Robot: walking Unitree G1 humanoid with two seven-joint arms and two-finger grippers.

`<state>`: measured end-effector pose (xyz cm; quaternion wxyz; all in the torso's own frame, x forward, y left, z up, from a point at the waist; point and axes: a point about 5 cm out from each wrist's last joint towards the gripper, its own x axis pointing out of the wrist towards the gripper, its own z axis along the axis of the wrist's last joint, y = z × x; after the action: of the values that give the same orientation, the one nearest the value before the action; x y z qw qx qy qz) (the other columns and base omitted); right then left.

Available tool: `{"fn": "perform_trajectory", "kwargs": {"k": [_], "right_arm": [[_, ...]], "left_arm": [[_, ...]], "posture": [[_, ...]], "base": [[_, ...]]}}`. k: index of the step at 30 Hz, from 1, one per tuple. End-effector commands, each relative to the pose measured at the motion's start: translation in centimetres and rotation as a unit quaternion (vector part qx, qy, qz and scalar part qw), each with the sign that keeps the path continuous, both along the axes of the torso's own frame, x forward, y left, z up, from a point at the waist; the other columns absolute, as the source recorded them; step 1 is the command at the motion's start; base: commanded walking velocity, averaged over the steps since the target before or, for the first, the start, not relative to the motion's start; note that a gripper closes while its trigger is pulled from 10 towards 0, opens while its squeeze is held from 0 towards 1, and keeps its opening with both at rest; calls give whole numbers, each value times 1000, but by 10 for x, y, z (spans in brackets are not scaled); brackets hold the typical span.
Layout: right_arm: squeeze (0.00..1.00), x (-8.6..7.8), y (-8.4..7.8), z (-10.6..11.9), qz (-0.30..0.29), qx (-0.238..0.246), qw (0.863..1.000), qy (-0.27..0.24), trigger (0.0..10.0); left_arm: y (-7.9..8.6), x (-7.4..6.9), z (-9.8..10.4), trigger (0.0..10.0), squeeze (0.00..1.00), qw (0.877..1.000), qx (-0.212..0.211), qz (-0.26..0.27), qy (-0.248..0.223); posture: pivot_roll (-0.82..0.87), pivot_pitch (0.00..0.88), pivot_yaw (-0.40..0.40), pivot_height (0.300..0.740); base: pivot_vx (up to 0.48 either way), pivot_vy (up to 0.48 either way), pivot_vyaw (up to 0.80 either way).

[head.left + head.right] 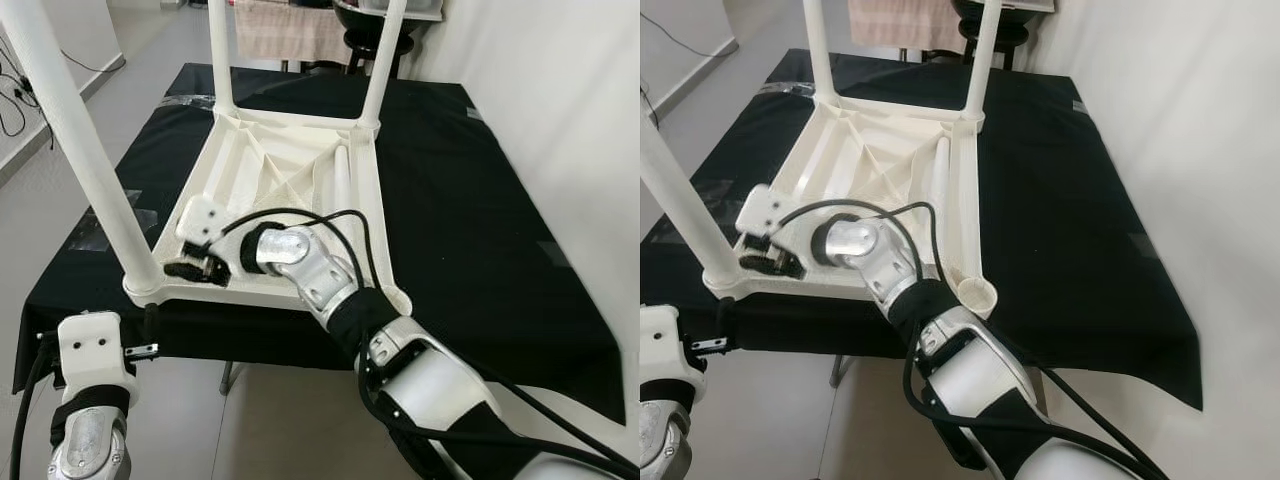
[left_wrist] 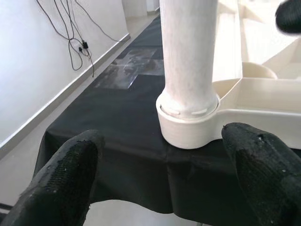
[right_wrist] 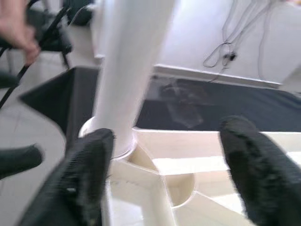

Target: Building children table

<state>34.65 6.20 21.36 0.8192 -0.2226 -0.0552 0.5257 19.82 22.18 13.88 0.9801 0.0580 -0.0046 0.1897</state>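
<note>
A white children's table [image 1: 290, 165] lies upside down on a black cloth. Three white legs stand in its corners: the near-left leg [image 1: 85, 150], the far-left leg [image 1: 220, 60] and the far-right leg [image 1: 385, 60]. A loose fourth leg [image 1: 343, 175] lies inside the frame along the right rail. The near-right corner socket [image 1: 397, 298] holds nothing. My right gripper [image 1: 192, 268] reaches across into the frame's near-left corner, open, right beside the near-left leg [image 3: 127, 70]. My left gripper [image 2: 167, 155] hovers low before the table's front edge, open, facing that leg's base socket [image 2: 188, 125].
The black cloth [image 1: 470, 220] covers a low table with bare room on the right side. A white wall [image 1: 560, 80] rises at the right. Cables [image 2: 77, 33] hang on the left wall. A person's hand [image 3: 16, 28] and a dark chair [image 1: 375, 25] are behind.
</note>
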Motion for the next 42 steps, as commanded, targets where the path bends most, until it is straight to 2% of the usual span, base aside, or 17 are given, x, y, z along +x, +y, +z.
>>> {"fn": "perform_trajectory", "kwargs": {"k": [1, 2, 3, 5, 6, 8, 9, 12, 15, 16, 18, 20, 24, 25, 32, 36, 42], "right_arm": [[596, -1, -1, -2, -19, 56, 998, 12, 10000], [596, 5, -13, 1, -44, 75, 996, 3, 10000], [0, 14, -33, 4, -72, 94, 993, -1, 10000], [0, 22, -61, 7, -105, 117, 987, -14, 10000], [0, 22, -61, 7, -105, 117, 987, -14, 10000], [0, 25, -85, 11, -119, 132, 984, -21, 10000], [0, 25, -85, 11, -119, 132, 984, -21, 10000], [0, 19, -124, 9, -97, 164, 982, 14, 10000], [0, 14, -134, 4, -102, 175, 979, 27, 10000], [0, 9, -141, -6, -121, 188, 974, 38, 10000], [0, 6, -143, -11, -132, 194, 971, 46, 10000], [0, -1, -145, -20, -157, 228, 958, 74, 10000], [0, -9, -148, -24, -176, 250, 949, 80, 10000], [0, -16, -149, -28, -185, 253, 946, 79, 10000], [0, -26, -152, -38, -200, 250, 944, 83, 10000], [0, -24, -148, -31, -198, 260, 943, 66, 10000], [0, -19, -147, -22, -199, 267, 941, 52, 10000]], "left_arm": [[0, 2, -3, 10000, 0, 1000, 17, -8, 11], [-2, 4, -3, 10000, 0, 1000, 21, -14, 11], [-6, 8, -4, 10000, 0, 999, 23, -32, 13], [-16, 14, -5, 10000, 0, 997, 19, -70, 13], [-16, 14, -5, 10000, 0, 997, 19, -70, 13], [-30, 19, -5, 10000, 0, 993, 19, -117, 12], [-30, 19, -5, 10000, 0, 993, 19, -117, 12], [-52, 27, -6, 10000, 0, 983, 27, -183, 11], [-55, 30, -6, 10000, 0, 981, 28, -191, 10], [-57, 35, -7, 10000, 0, 980, 30, -195, 9], [-58, 37, -7, 10000, 0, 980, 31, -197, 9], [-58, 41, -7, 10000, 0, 979, 47, -196, 9], [-57, 44, -6, 10000, 0, 979, 62, -194, 5], [-55, 46, -6, 10000, 0, 979, 69, -193, 4], [-53, 50, -7, 10000, 0, 980, 73, -185, 4], [-53, 52, -9, 10000, 0, 982, 66, -177, 1], [-60, 55, -13, 10000, 0, 980, 65, -187, 0]], "posture": [[31, 64, -67, 740], [31, 64, -67, 740], [18, 60, -62, 740], [7, 52, -56, 740], [7, 52, -56, 740], [-6, 45, -45, 740], [-6, 45, -45, 740], [-32, 33, -27, 740], [-45, 25, -18, 740], [-50, 21, -13, 740], [-50, 21, -13, 740], [-57, 12, -3, 740], [-61, 5, 2, 740], [-60, 0, 6, 740], [-51, 0, 2, 740], [-59, 0, 5, 740], [-63, 0, 22, 740]], "base": [[0, 0, 0], [0, 0, 0], [0, 0, 0], [0, 0, 0], [0, 0, 0], [0, 0, 0], [0, 0, 0], [0, 0, 0], [0, 0, 0], [0, 0, 0], [0, 0, 0], [0, 0, -800], [0, 0, -800], [0, 0, -800], [0, 0, -800], [0, 0, -800], [0, 0, 0]]}}
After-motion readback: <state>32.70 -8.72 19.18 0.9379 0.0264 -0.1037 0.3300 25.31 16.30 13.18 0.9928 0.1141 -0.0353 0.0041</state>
